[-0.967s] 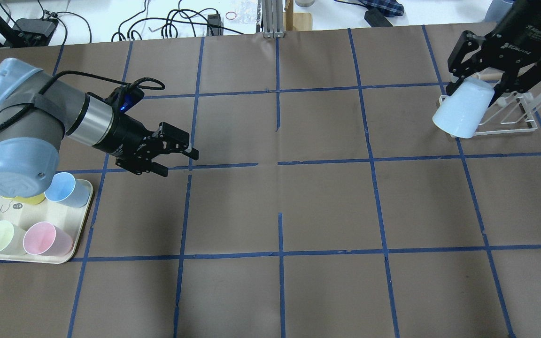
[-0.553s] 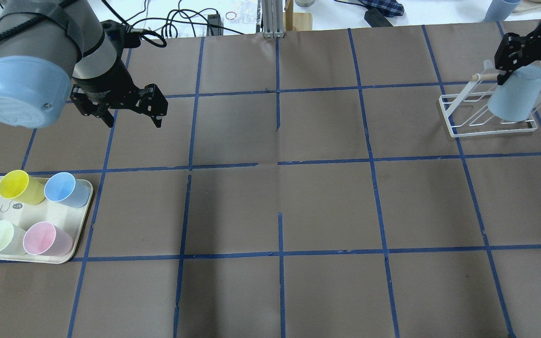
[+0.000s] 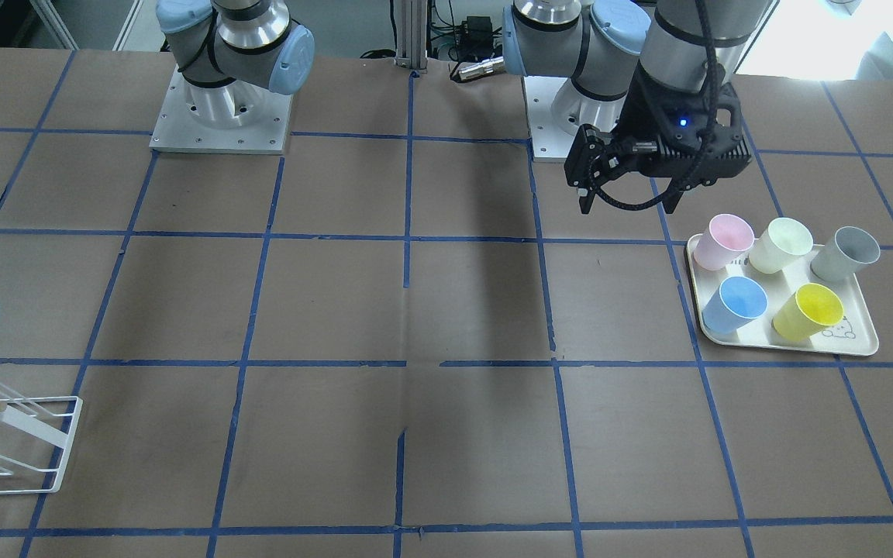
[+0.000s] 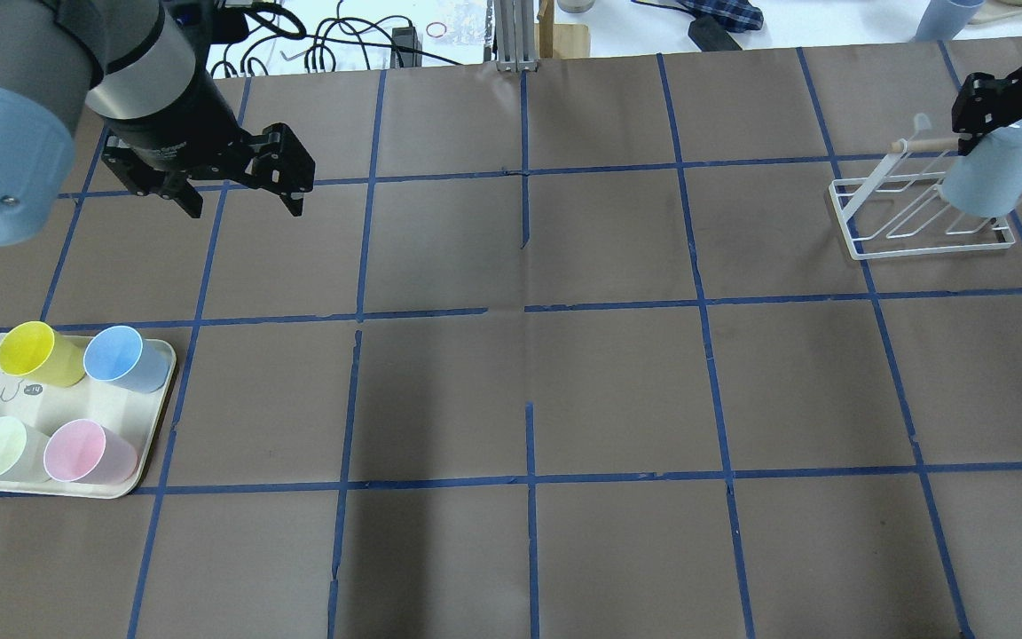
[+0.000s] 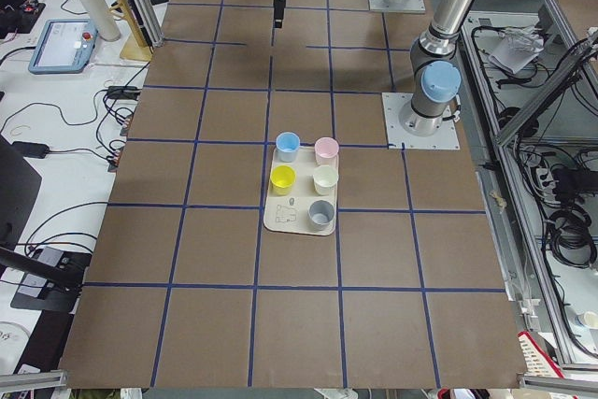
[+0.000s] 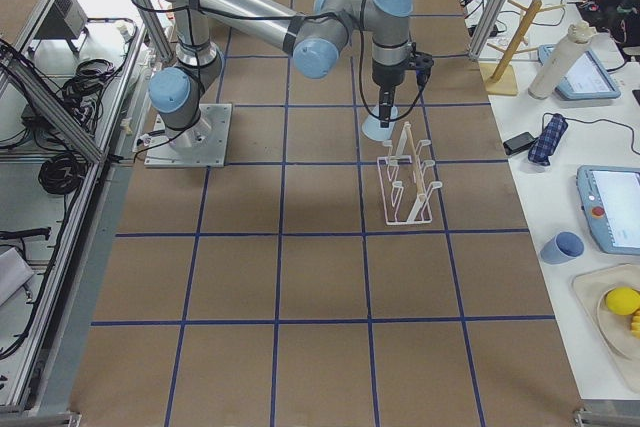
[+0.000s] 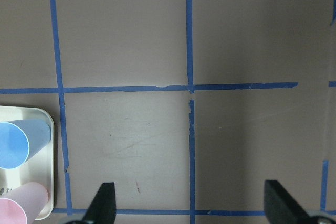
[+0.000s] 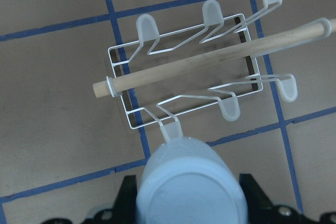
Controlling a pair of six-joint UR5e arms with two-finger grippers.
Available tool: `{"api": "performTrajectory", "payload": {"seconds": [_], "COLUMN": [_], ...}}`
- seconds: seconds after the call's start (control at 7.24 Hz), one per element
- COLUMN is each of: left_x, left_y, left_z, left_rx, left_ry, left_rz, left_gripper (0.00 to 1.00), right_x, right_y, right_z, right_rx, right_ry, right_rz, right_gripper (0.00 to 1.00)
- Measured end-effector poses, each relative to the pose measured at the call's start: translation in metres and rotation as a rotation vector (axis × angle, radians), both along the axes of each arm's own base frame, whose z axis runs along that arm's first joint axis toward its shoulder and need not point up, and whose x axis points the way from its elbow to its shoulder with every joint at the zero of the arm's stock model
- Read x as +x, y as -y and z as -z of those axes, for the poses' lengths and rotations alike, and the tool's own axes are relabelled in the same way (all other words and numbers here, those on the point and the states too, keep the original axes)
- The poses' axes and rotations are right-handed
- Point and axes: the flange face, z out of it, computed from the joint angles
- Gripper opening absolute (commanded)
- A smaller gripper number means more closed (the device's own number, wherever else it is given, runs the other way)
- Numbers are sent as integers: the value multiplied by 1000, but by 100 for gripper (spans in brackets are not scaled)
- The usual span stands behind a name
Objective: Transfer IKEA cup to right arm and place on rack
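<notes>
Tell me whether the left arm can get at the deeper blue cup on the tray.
Probably yes: the left pincer hangs open and empty above bare table, and the blue cup stands at the tray's corner nearest it, nothing between.

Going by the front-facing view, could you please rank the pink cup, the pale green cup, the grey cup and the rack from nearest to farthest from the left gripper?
From the left gripper:
1. Pink cup, at the tray corner closest to it.
2. Pale green cup, middle of that row.
3. Grey cup, far end of the row.
4. Rack, at the table's opposite end.
</notes>
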Motion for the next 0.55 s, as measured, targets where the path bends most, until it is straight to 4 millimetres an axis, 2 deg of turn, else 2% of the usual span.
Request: {"api": "performTrajectory", "payload": {"seconds": [0.14,0.28,0.55], "left_x": [3,7,25], "left_y": [-10,-13,-1], "left_z": [-20,-29,-29], "left_rx": [-34,-63,-118], "left_ry": [5,5,1], "left_rz": [-1,-5,-44], "left_gripper": [100,100,100], "right_x": [-2,-4,-6], "right_y": [3,8,19], "right_z": [4,10,24], "right_rx": [-7,-13,-31], "right_ry": [0,1,2], "right_rz": [-1,-2,-7], "right_gripper": [0,0,0]}}
